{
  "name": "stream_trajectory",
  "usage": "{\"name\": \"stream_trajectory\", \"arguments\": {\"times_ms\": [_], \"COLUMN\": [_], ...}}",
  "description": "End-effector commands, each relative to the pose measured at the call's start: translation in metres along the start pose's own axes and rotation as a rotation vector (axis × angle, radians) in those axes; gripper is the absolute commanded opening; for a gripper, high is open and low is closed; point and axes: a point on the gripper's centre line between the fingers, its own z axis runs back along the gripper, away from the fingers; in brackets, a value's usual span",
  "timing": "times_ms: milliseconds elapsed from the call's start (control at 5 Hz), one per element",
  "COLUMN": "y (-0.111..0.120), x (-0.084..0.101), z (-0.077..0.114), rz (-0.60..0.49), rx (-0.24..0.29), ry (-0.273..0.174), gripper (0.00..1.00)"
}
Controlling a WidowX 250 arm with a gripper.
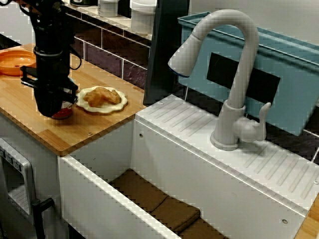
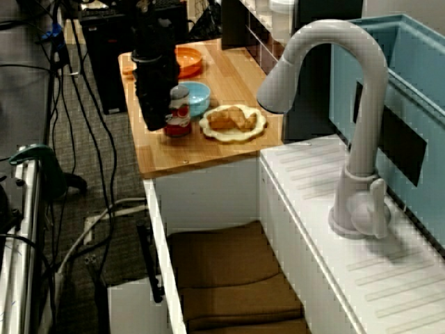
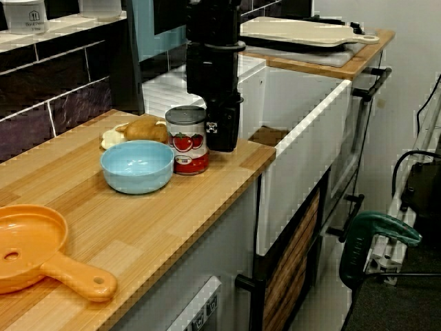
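Here, the largest thing seen is the white sink (image 1: 99, 199), its bottom covered by brown mats (image 2: 229, 271). A curved white tap (image 1: 238, 84) is mounted on the ribbed deck behind it. The wooden bench (image 1: 20, 107) is butted against the sink's end. On the bench, an orange pan (image 3: 27, 245) is placed at the end away from the sink, well apart from the rest. Nearer the sink, a scalloped plate (image 1: 117, 103) carrying a browned pastry (image 1: 102, 96) is set, with a blue bowl (image 3: 138, 165) just beside it. A tomato can (image 3: 187, 141) is stood upright just beside the bowl, on its sink side. The black pincer (image 3: 222, 143) is held low over the bench, pointing straight down, just beside the can on the side toward the bench's front edge. The jaws are set to closed and the can is not held; whether it is touched cannot be told, as the fingers are masked by the pincer's dark body in all three views.
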Motion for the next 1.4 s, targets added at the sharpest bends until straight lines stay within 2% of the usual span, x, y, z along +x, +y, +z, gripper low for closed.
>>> {"name": "stream_trajectory", "arguments": {"times_ms": [0, 200, 400, 600, 800, 1000, 1200], "y": [0.020, 0.025, 0.030, 0.047, 0.085, 0.106, 0.115], "x": [0.028, 0.033, 0.035, 0.029, 0.025, 0.023, 0.032], "z": [0.024, 0.024, 0.025, 0.023, 0.020, 0.023, 0.026], "rz": [0.046, 0.062, 0.069, 0.071, 0.077, 0.102, 0.139], "rx": [-0.019, -0.012, -0.020, -0.018, -0.034, -0.043, -0.052], "ry": [-0.061, -0.073, -0.061, -0.052, -0.052, -0.088, -0.094], "gripper": [0.00, 0.00, 0.00, 0.00, 0.00, 0.00, 0.00]}}
